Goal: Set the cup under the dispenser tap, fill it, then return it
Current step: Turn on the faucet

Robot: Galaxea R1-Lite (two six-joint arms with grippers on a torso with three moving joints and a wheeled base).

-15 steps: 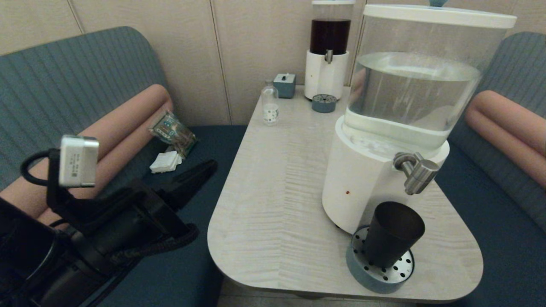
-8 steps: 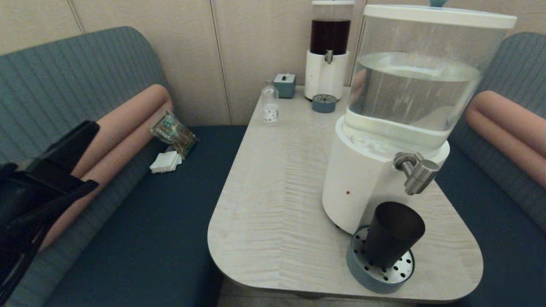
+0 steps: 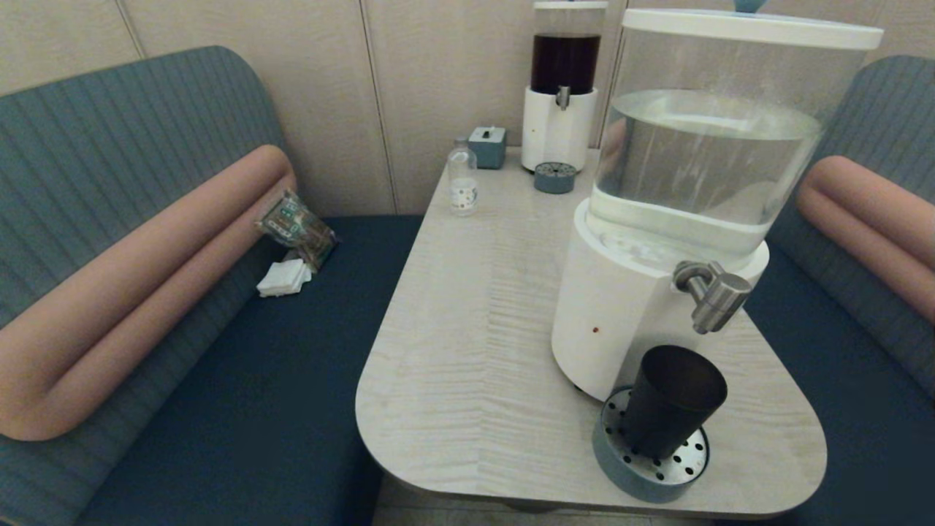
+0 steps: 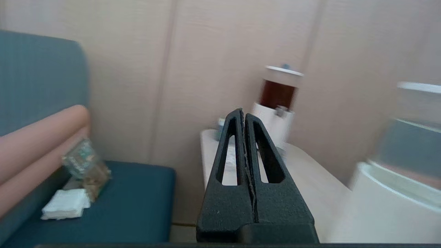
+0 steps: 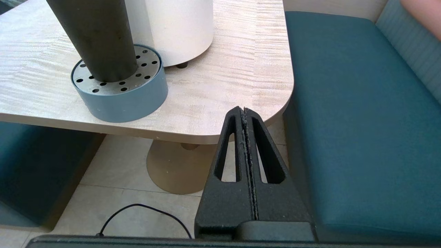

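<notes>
Head cam looks fwd/down over the table (image 3: 467,351); left wrist cam sits low off its left side, facing the wall; right wrist cam, just off the near edge, shares the drip tray (image 5: 120,93) w/ head view.

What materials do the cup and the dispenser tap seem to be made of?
The cup looks like matte dark plastic: dull, even surface without glare. The dispenser tap looks like brushed metal: grey satin sheen with soft highlights.
</notes>
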